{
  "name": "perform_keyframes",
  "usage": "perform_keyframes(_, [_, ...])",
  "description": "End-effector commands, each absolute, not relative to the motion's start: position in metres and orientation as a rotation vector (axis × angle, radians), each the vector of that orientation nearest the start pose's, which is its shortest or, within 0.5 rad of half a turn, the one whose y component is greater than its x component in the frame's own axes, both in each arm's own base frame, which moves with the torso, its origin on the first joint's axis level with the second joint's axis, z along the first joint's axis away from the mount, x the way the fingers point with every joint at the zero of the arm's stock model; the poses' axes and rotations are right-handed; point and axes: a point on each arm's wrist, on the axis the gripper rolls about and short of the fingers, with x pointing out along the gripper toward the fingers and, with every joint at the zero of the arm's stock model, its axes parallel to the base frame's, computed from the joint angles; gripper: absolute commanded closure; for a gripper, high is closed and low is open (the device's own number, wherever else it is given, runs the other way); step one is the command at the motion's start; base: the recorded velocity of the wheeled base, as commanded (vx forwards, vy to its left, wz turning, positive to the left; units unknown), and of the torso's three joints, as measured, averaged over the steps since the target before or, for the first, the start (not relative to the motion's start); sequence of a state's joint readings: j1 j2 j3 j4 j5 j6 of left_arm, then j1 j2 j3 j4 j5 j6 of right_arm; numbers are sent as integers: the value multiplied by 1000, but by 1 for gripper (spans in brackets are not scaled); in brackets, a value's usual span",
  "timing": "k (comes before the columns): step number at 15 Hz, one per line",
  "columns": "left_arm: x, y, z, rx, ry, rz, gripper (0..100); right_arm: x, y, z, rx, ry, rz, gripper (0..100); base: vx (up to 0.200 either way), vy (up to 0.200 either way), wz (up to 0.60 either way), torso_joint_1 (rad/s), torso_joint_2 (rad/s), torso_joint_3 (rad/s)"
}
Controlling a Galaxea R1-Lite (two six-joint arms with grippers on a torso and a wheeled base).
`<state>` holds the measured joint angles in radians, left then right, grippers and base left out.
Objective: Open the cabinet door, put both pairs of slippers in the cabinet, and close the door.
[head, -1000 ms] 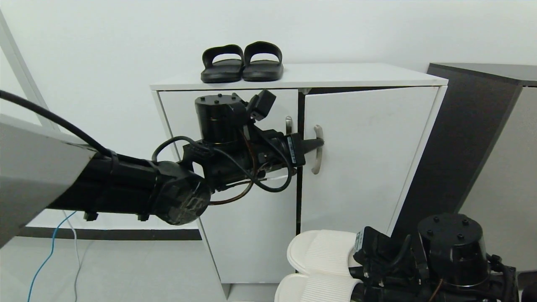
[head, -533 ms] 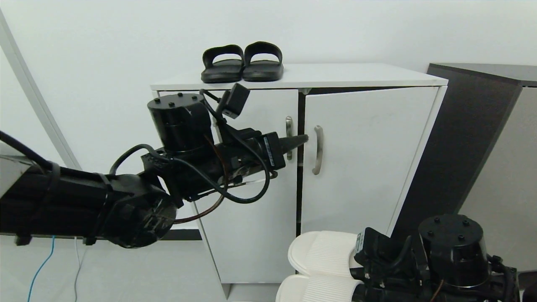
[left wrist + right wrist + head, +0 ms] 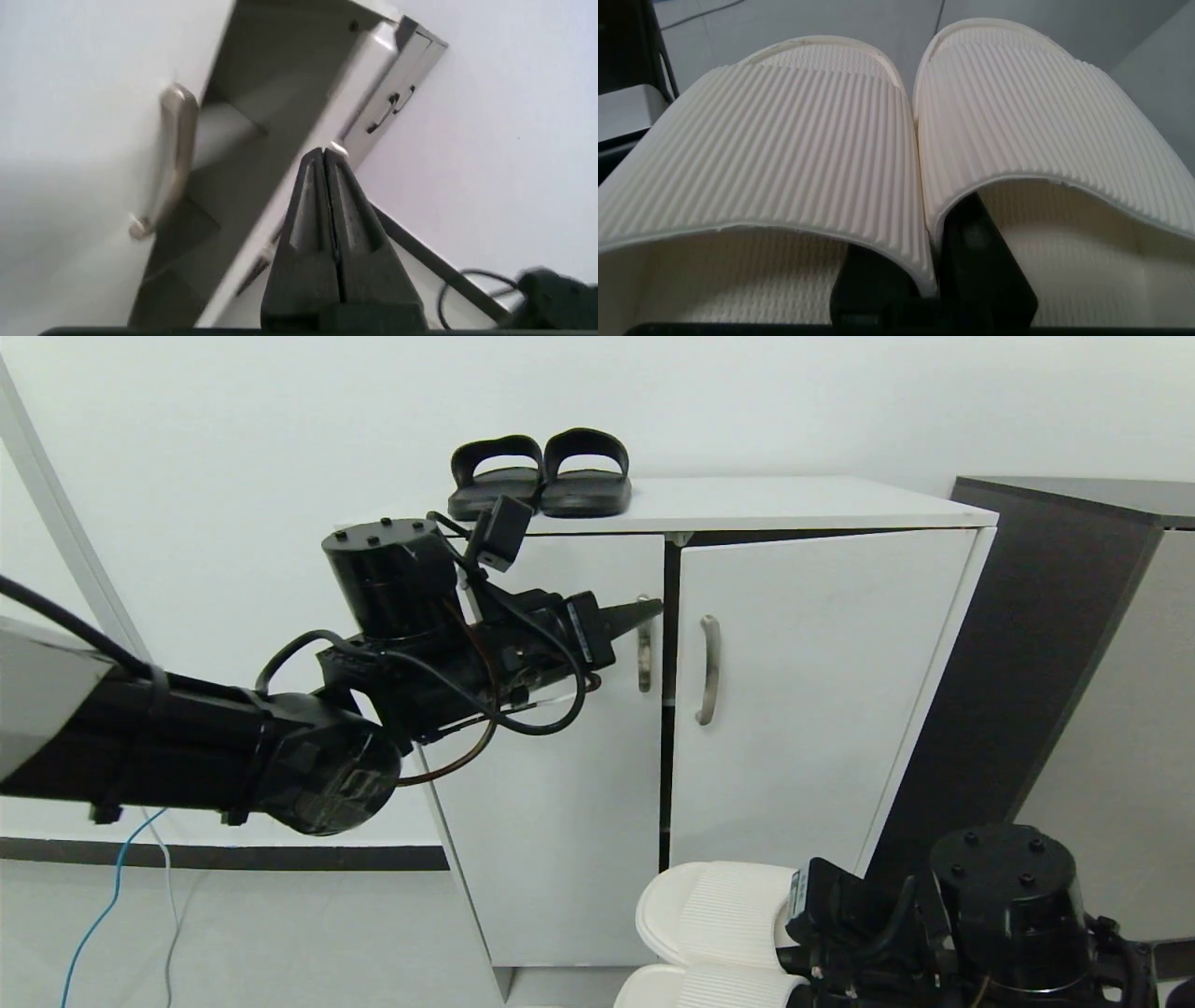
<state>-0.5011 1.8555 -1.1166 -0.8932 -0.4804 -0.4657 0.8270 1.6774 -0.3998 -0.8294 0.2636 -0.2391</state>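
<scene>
1. Left gripper [image 3: 653, 607]: fingers pressed together, nothing between them. It points horizontally toward the seam between the two doors, tip level with the top of the left door handle [image 3: 642, 644].
2. Black slippers [image 3: 540, 476]: side by side on the cabinet [image 3: 794, 504] top, left end, above the left wrist. Not yet stowed.
3. Right door [image 3: 822, 691]: looks slightly ajar, with a dark gap along its top edge. The left wrist view also shows shadowed interior beside a door edge. Not open enough for loading, I'd say.
4. Key relation: the right door handle [image 3: 709, 669] sits right of and a bit below the left fingertips, near but apart. Its long axis is vertical, so the gripper lies crosswise to it. The left arm is the nearer one and the only free one. Likely next step is to get on that handle or the door's free edge and swing it wider.
5. White slippers [image 3: 719, 915]: low, in front of the right door, off the floor as far as I can tell. Right gripper [image 3: 929, 271] is clamped on their adjoining inner walls, carrying both as a pair.
</scene>
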Motion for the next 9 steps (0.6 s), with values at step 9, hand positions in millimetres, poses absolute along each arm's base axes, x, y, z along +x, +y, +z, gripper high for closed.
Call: perform_keyframes(9, [340, -217, 235, -428, 83, -1026, 100, 152, 190, 108, -354, 322, 1161, 100, -22, 0, 0, 0, 0, 1])
